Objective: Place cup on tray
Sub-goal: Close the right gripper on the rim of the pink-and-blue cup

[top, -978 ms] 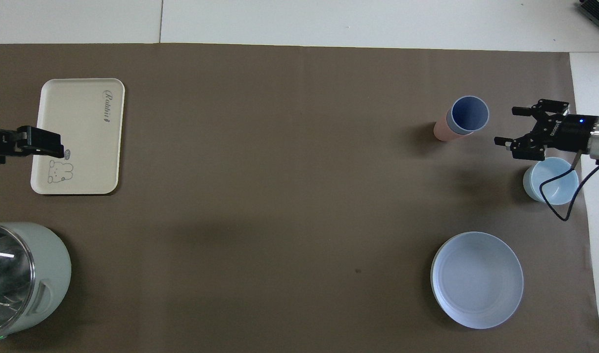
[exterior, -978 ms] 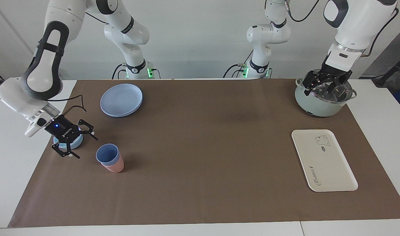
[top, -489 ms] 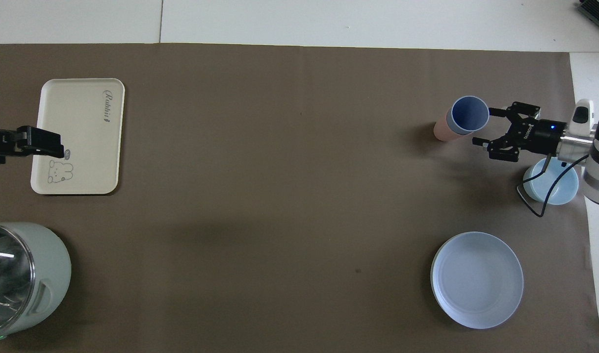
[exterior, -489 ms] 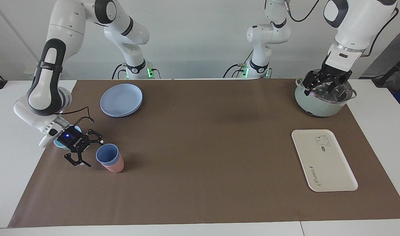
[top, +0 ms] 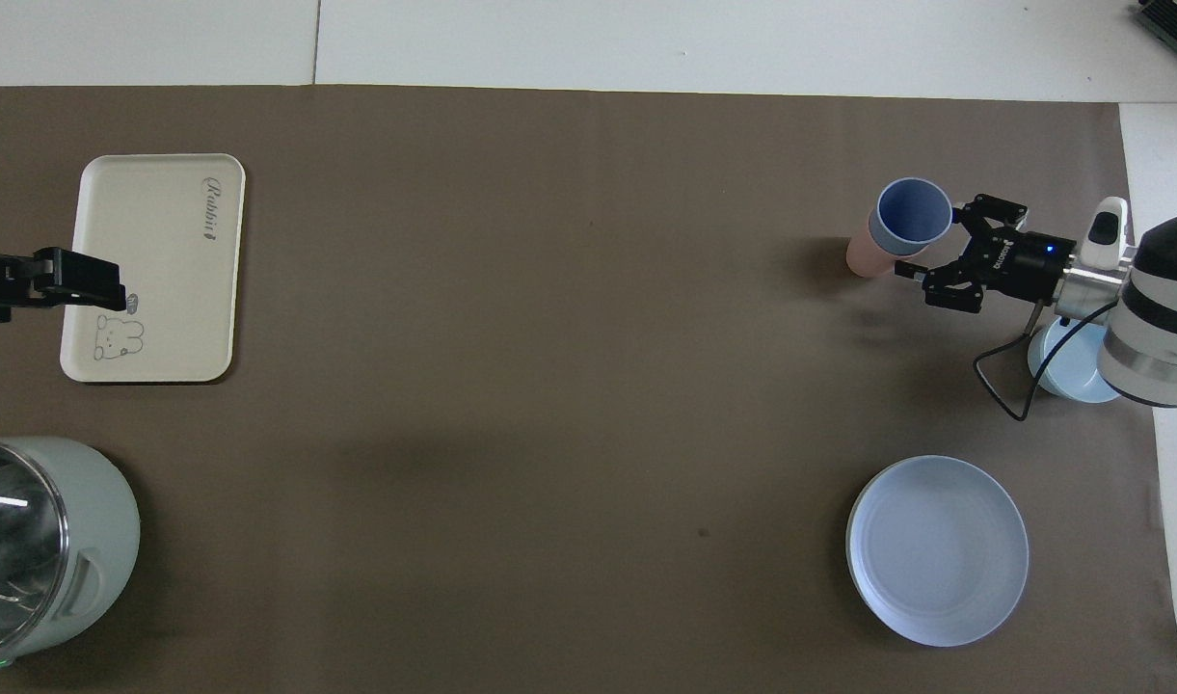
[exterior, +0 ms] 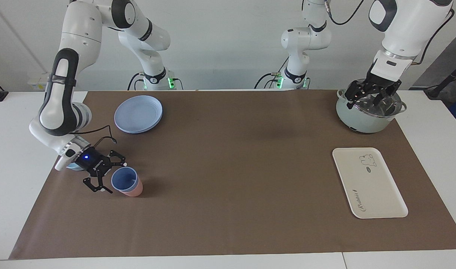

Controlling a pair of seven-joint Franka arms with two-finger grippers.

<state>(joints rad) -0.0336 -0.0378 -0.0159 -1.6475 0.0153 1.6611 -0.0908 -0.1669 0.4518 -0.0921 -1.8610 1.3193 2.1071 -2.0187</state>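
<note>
R gripper (exterior: 109, 175) moved in from bowl (top: 1070, 371) to cup (exterior: 124, 178), fingers spread at rim. L gripper (exterior: 369, 95) waits over tray, jaws apart. Tray (exterior: 377, 194) bare.

The cup (exterior: 124, 179) is a small periwinkle-blue tumbler without a handle, nested mouth-up in a salmon-pink cup (exterior: 132, 190) toward the right arm's end of the tabletop. The tray (exterior: 369, 182) is flat, cream-white, round-cornered, with a bear drawing and "Rabbit" script, lying toward the left arm's end.
</note>
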